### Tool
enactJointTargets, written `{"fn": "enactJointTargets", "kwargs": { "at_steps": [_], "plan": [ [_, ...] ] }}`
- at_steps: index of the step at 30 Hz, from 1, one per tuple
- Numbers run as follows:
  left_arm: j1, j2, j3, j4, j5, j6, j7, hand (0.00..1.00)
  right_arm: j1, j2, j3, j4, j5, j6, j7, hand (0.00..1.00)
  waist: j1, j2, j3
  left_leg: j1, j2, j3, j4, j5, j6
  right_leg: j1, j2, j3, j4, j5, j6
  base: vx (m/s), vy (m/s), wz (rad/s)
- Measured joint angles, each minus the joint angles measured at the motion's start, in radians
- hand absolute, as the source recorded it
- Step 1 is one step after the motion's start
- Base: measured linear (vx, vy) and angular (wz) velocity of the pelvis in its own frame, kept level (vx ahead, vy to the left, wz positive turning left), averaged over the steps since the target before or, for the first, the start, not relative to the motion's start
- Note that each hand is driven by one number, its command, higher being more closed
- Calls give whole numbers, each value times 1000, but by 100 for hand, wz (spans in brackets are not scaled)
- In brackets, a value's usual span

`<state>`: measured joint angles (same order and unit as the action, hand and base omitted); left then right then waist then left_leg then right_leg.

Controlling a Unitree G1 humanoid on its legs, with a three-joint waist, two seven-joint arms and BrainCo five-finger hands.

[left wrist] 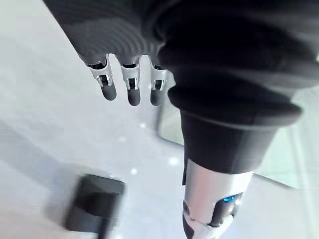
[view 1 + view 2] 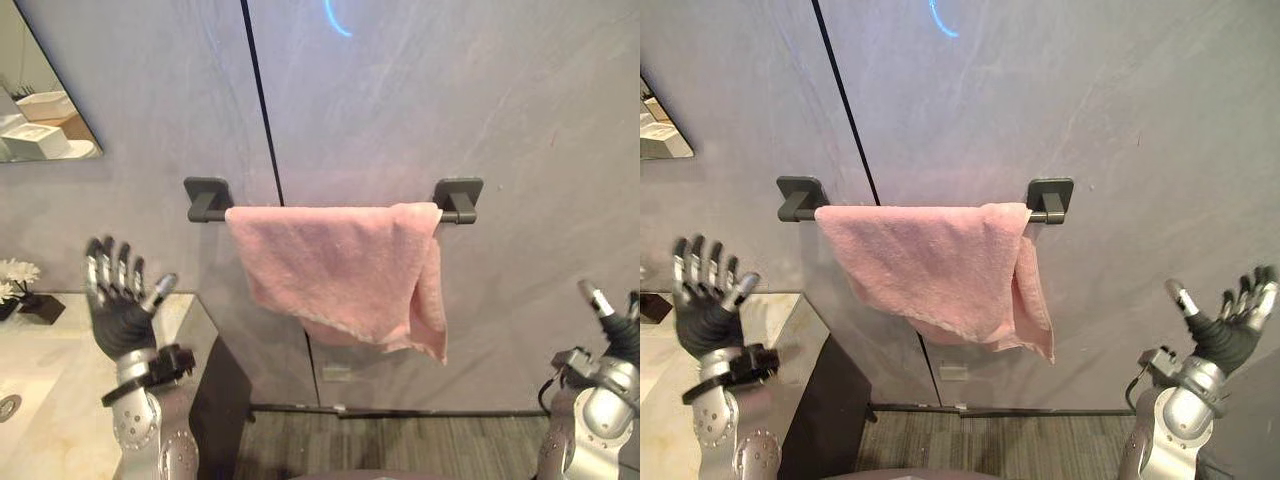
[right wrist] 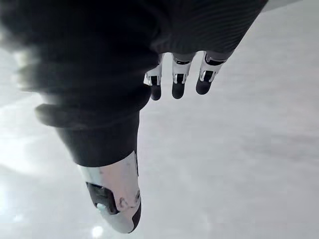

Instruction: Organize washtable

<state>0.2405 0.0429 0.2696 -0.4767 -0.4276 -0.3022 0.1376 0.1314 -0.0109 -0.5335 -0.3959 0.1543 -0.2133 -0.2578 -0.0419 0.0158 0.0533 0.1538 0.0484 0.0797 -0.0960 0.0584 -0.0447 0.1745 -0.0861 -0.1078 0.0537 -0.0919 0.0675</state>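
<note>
Towel [image 2: 340,270] drapes rail [image 2: 457,199]; left robot hand [image 2: 118,310], right robot hand [image 2: 1225,335] both splayed empty.

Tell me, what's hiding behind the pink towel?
Grey wall is behind the pink towel. Dark brackets show at both ends, but the towel covers the bar between them.

The towel [image 2: 335,270] hangs against the wall [image 2: 500,100], slung between the left bracket [image 2: 207,197] at its ten o'clock and the right bracket [image 2: 458,198] at its two. From the towel, the mirror [image 2: 40,110] is on the wall at ten o'clock, farther out. The counter [image 2: 60,390] lies at eight with flowers [image 2: 15,275] on it, and the floor [image 2: 400,445] at six. The left hand [image 2: 118,305] is above the counter at eight o'clock, the right hand [image 2: 1230,325] at four.
</note>
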Motion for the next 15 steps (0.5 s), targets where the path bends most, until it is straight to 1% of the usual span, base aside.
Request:
{"fn": "enactJointTargets", "kwargs": {
  "at_steps": [1,2,4,5,6,7,9,11,12,13,14,15],
  "plan": [
    [-22,16,-3,-59,2,-22,-1,0,-23,-12,22,-68,-10,-26,5,0,-2,0,0,0,-1,0,0,0,0,0,1,2,-1,0,0,-14,-9,-4],
    [-30,22,-4,-78,2,-30,-2,0,-32,-20,34,-90,-10,-35,9,0,-3,0,0,1,-1,0,0,0,0,-1,2,2,-2,0,0,-15,-12,-4],
    [-65,56,-28,-140,-4,-59,-12,0,-75,-62,100,-165,-6,-70,42,0,-5,0,0,2,-7,1,0,0,1,-1,2,3,-2,0,0,-14,0,-3],
    [-83,82,-48,-162,-16,-73,-34,0,-106,-86,145,-182,0,-96,71,0,-6,0,0,3,-8,2,0,0,1,0,2,5,-1,0,0,0,0,0],
    [-106,112,-92,-167,-39,-81,-67,0,-145,-111,202,-184,15,-116,106,0,-5,-1,0,7,-9,2,0,0,1,3,2,7,0,0,0,0,0,0],
    [-117,129,-122,-167,-50,-81,-84,0,-167,-123,237,-184,26,-119,124,0,-5,-2,1,11,-10,2,0,0,1,6,1,8,0,0,0,0,0,0],
    [-143,178,-228,-151,-117,-77,-175,0,-212,-147,358,-183,124,-133,216,0,-2,-2,1,17,-13,4,0,-1,2,12,-2,10,-1,0,1,0,0,0],
    [-164,213,-305,-120,-140,-73,-224,0,-236,-166,445,-174,171,-130,257,0,1,-2,2,17,-14,4,0,-1,2,11,-3,11,-1,0,1,0,0,0],
    [-181,241,-360,-87,-155,-63,-265,0,-254,-187,514,-163,212,-127,298,0,2,-3,2,17,-14,4,0,-1,2,11,-3,11,-1,0,1,-32,-1,-2],
    [-197,277,-419,-34,-161,-44,-315,0,-282,-226,598,-136,249,-120,356,0,1,-5,4,17,-14,6,0,-1,2,10,-3,13,-2,0,1,0,0,0],
    [-202,288,-437,-15,-161,-34,-329,0,-291,-244,625,-125,253,-114,375,0,1,-7,5,17,-14,6,0,-1,2,10,-3,14,-2,0,1,0,0,0],
    [-204,306,-464,21,-161,-14,-359,0,-303,-278,663,-109,267,-94,417,0,1,-11,9,17,-14,7,0,0,2,10,-3,14,-2,0,1,0,0,0]
  ]
}}
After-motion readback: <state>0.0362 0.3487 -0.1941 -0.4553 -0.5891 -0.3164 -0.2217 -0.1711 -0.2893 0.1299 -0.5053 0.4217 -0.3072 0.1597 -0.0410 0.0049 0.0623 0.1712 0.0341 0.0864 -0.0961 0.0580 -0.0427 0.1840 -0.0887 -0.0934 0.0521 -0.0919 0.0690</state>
